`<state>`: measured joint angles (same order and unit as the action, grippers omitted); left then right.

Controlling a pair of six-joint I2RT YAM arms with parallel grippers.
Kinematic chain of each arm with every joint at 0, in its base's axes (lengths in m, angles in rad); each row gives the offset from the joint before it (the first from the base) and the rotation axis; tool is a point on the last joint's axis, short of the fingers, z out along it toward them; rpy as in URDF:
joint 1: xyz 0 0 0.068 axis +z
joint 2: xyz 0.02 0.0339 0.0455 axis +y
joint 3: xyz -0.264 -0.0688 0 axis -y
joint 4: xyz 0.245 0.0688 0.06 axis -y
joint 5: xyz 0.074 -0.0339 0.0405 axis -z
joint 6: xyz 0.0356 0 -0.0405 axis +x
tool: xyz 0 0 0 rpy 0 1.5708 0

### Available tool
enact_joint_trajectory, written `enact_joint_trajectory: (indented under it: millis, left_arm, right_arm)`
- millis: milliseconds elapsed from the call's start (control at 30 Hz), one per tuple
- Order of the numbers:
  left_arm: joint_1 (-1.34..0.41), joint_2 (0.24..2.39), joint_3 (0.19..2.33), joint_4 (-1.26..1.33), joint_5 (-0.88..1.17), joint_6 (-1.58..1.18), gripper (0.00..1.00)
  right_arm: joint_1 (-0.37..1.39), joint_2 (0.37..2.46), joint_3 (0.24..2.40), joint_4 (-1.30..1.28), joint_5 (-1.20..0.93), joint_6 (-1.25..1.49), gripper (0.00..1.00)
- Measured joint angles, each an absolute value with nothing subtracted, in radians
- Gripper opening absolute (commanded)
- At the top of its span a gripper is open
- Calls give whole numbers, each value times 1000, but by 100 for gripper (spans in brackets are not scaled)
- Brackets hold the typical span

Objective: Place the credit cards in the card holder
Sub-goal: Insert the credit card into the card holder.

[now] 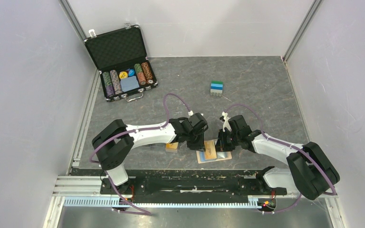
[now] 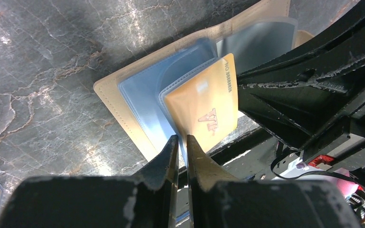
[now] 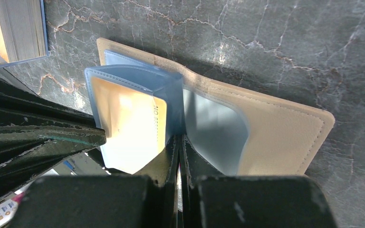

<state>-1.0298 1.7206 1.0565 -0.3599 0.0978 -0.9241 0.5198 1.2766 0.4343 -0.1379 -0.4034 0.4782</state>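
While the right gripper (image 3: 178, 138) pinches shut on a blue sleeve (image 3: 168, 92) of the open card holder (image 3: 285, 137), the left gripper (image 2: 181, 140), nearly closed, nips a corner of the gold card (image 2: 209, 102).

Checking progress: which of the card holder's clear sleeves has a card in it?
The raised sleeve with the gold card showing through it; the other sleeve lies empty against the tan cover.
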Motion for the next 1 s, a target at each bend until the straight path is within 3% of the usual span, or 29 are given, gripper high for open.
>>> enact_joint_trajectory:
  millis: [700,800,1000]
  left_arm:
    - [-1048,1674,1018,-162,141,-946,23]
    - [-1048,1685,1029,-184,135,-946,20]
    - [-1050,1725,1092,-287,105,-945,4]
  right_arm:
    - [520,1279,434,-136,-406,478,0]
    - [520,1278,434,-136,-406,477,0]
    - [521,1271,443,-159,-399,473,3]
